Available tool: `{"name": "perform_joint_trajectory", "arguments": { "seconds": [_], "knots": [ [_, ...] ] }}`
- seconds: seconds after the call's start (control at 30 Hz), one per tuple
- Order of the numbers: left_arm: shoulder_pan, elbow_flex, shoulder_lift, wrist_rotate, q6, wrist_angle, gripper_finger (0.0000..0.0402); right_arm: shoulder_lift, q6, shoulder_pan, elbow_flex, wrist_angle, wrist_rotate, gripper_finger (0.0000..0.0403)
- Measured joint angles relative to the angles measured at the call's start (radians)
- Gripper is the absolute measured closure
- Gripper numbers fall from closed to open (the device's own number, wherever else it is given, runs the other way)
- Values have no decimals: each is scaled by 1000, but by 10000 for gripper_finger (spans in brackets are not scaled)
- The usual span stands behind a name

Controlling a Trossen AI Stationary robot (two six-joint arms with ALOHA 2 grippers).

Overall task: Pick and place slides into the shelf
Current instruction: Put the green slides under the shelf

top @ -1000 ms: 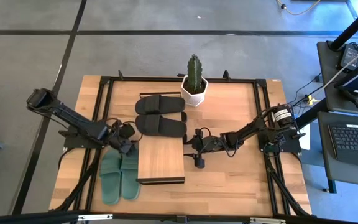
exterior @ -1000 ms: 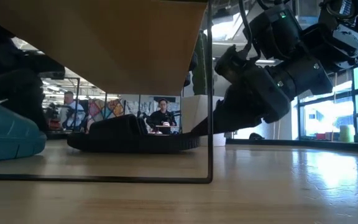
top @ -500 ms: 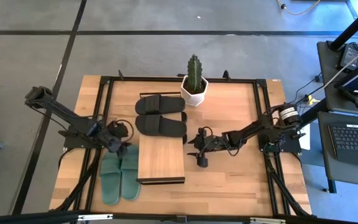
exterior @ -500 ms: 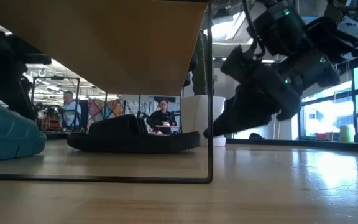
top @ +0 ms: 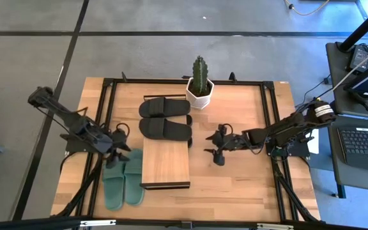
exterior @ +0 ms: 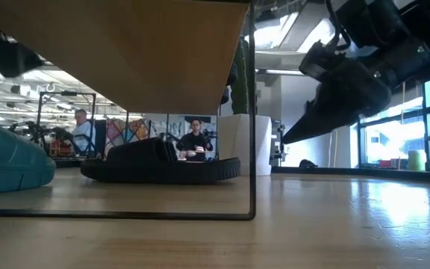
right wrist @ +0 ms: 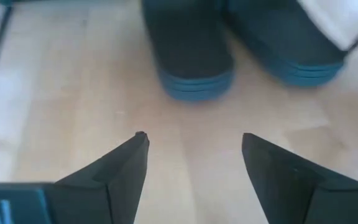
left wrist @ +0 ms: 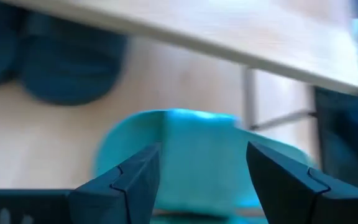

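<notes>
The shelf [top: 165, 164] stands left of the table's middle. Two green slides [top: 123, 180] lie sole down side by side against its left side. Two black slides [top: 165, 119] lie crosswise on top of it, at its far end. My left gripper [top: 119, 151] hangs open above the green slides' far ends, with one green slide [left wrist: 185, 149] showing beyond its fingers. My right gripper [top: 208, 151] is open to the right of the nearer black slide [exterior: 159, 161] and off the table. It points at the black slides' ends [right wrist: 194, 56].
A potted cactus [top: 200, 83] stands at the table's far edge, behind the black slides. A black metal frame [top: 107, 115] runs around the tabletop. Bare wood lies to the right of the shelf [exterior: 252, 112]. People sit in the room beyond the table [exterior: 194, 142].
My left gripper has risen and drawn back toward the table's left edge, away from the shelf and the green slides. My right gripper has lifted and pulled back toward the right edge, its fingertips leaving the nearer black slide's end. The slides lie where they were.
</notes>
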Motion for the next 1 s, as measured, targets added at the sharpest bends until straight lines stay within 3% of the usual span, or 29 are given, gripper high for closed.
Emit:
{"name": "perform_joint_trajectory", "arguments": {
  "seconds": [0.17,0.4,0.57,0.77,1.0],
  "knots": [
    [-32,68,0,100,-25,-1,177,-10,-2,-2,-17,4,70,144],
    [-33,121,-1,89,-144,81,177,-10,-93,-3,-17,81,176,144],
    [-33,121,0,86,-143,99,177,-10,-215,-12,-17,151,176,143],
    [-33,119,0,97,-312,7,177,-10,-279,-58,-17,169,176,143],
    [-33,42,1,204,-379,49,177,-10,-283,-118,-17,163,176,143]
  ]
}}
